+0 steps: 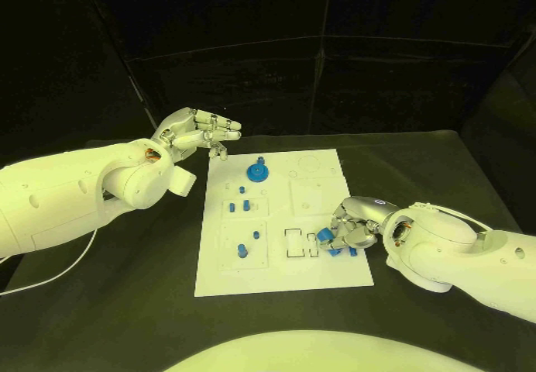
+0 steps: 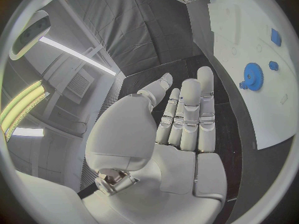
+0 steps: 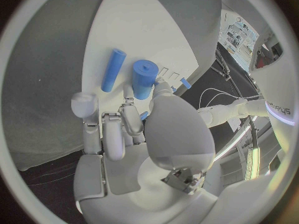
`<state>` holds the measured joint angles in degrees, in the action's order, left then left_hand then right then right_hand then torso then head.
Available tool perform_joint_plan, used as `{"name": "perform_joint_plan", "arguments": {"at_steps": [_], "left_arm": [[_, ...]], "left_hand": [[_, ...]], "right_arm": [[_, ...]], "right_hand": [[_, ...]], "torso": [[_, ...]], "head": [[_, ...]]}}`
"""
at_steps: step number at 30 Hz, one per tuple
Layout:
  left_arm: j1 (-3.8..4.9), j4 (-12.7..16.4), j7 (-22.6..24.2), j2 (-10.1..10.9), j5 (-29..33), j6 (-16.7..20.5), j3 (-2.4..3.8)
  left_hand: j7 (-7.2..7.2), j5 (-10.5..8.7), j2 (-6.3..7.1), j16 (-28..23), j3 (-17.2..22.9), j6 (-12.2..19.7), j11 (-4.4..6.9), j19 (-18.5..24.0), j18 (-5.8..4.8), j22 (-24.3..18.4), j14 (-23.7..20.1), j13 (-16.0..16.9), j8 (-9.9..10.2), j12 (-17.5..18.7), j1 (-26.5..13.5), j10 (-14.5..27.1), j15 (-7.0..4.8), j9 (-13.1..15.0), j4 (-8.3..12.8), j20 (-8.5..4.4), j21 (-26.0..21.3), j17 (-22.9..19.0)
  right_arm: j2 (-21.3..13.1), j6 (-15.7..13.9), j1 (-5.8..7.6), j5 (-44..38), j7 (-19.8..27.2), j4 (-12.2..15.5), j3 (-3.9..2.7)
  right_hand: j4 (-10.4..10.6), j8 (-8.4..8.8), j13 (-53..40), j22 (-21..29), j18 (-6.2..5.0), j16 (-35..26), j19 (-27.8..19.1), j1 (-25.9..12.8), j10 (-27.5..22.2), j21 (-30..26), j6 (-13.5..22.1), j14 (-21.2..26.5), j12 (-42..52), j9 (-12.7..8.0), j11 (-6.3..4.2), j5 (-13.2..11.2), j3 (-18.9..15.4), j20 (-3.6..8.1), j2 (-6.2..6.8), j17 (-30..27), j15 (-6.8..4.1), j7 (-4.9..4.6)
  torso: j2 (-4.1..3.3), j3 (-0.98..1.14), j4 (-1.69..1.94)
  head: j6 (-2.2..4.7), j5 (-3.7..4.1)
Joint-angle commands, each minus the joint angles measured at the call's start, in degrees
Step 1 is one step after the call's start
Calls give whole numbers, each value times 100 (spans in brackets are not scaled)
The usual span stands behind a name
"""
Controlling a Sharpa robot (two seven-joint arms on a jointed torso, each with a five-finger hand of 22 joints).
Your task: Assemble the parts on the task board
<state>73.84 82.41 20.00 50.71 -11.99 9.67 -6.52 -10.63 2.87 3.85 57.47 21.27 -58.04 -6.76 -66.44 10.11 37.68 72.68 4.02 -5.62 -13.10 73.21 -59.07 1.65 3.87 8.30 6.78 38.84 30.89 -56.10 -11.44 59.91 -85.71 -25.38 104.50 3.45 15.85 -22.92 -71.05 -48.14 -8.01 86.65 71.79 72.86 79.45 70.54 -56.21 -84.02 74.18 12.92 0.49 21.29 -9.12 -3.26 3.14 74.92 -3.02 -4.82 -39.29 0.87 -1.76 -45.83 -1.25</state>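
So the task board [image 1: 285, 225] sits flat in the middle of the black surface [image 1: 435, 163], and I'll place everything off that. The right hand [image 1: 348, 229] is down at the board's near right edge, fingers [image 3: 111, 134] curled around a blue part [image 1: 325, 235] right next to the two rectangular slots there. From the right wrist view there's a thick blue cylinder [image 3: 144, 78] at the fingertips and a thinner blue rod [image 3: 113, 70] lying on the board just beside it, though I can't tell exactly which one the fingers are actually clamped on.

The left hand [image 1: 201, 132] hovers off the board's far left corner, fingers loosely spread and holding nothing. A blue gear [image 1: 258, 171] sits on the board's far end near that hand. A few smaller blue pieces [image 1: 242, 206] stand along the board's left half.
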Motion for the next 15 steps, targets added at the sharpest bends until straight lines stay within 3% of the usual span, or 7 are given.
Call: {"name": "perform_joint_plan", "arguments": {"at_steps": [1, 6, 11, 15], "left_arm": [[5, 9, 103, 1, 16, -21, 3], [3, 3, 109, -5, 16, -14, 3], [2, -4, 108, -17, 16, -11, 3], [2, -10, 106, -27, 16, -10, 3]], "left_hand": [[1, -11, -30, -11, -3, 43, 2, 15, 33, -9, -34, -1, 35, -34, -22, 55, -13, -3, -20, 38, -26, 0], [2, -10, -34, -10, -1, 43, 2, 14, 33, -10, -34, 0, 34, -37, -19, 56, -13, -3, -20, 38, -27, 0], [2, -10, -35, -9, -1, 43, 3, 14, 33, -10, -34, 0, 34, -38, -17, 56, -13, -3, -19, 38, -27, 0], [2, -10, -35, -9, -1, 43, 3, 14, 33, -10, -34, 0, 34, -38, -17, 56, -13, -3, -19, 38, -27, 0]], "right_arm": [[-29, -194, -35, 220, -20, 42, 34], [-149, -472, -35, 768, 40, 189, 31], [-225, -724, -31, 1143, 132, 329, 29], [-241, -927, -29, 1386, 213, 389, 27]], "right_hand": [[-49, -40, -33, -21, 57, 26, 7, 122, 42, 24, -77, -437, 32, 39, -20, 140, 12, 39, -122, 678, -47, 10], [-86, -69, -93, -97, 70, 55, 53, 233, 88, 68, -133, -453, 54, 81, -53, 520, 27, 66, -225, 754, -74, 44], [-81, -90, -120, -98, 70, 65, 59, 255, 114, 72, -174, -458, 59, 111, -76, 684, 17, 83, -269, 779, -94, 70], [-80, -84, -116, -108, 72, 62, 66, 300, 115, 78, -167, -457, 31, 133, -91, 954, 10, 100, -287, 773, -109, 83]], "torso": [[4, 3, -2], [7, -4, 2], [7, -3, 5], [4, -8, 18]], "head": [[8, 15], [-7, 17], [5, 39], [14, 60]]}}
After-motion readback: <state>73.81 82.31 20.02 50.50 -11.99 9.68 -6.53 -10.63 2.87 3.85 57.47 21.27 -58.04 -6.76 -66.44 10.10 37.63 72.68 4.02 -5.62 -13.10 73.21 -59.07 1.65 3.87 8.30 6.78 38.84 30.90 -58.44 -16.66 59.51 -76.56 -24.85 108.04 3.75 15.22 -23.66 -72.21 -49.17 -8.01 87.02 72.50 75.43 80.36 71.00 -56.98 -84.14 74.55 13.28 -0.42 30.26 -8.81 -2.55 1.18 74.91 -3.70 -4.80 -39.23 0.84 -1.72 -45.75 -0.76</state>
